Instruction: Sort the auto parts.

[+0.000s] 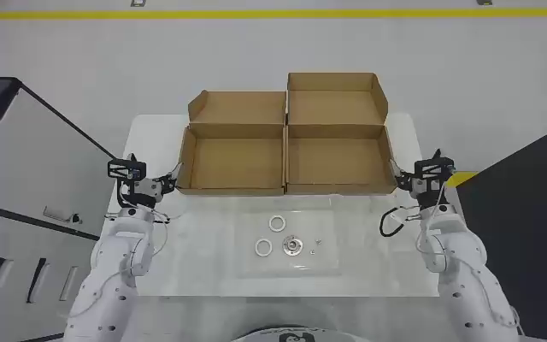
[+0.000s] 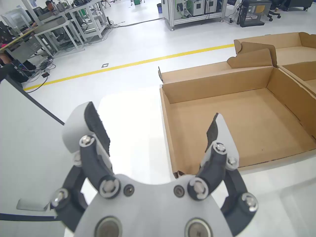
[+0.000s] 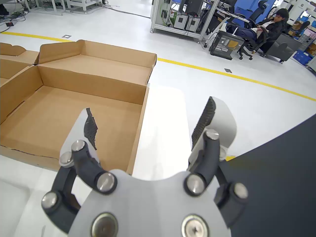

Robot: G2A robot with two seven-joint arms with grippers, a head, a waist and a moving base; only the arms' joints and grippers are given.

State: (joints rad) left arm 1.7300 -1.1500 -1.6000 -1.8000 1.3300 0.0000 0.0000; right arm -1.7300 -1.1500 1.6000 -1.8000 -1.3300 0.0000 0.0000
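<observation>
Two white rings (image 1: 278, 223) (image 1: 264, 248), a round metal part (image 1: 292, 245) and a small screw-like piece (image 1: 314, 249) lie on a clear sheet near the table's front middle. Behind them stand two open cardboard boxes, the left box (image 1: 231, 162) and the right box (image 1: 338, 158), both bare inside. My left gripper (image 1: 171, 177) (image 2: 153, 122) hangs open by the left box's outer front corner. At the right box's outer front corner my right gripper (image 1: 400, 178) (image 3: 150, 114) is open too. Neither holds anything.
The white table (image 1: 154, 145) ends close beside each arm. A light grey panel (image 1: 26, 162) stands at the left and a dark surface (image 3: 276, 173) at the right. The box lids (image 1: 333, 92) fold back behind the boxes.
</observation>
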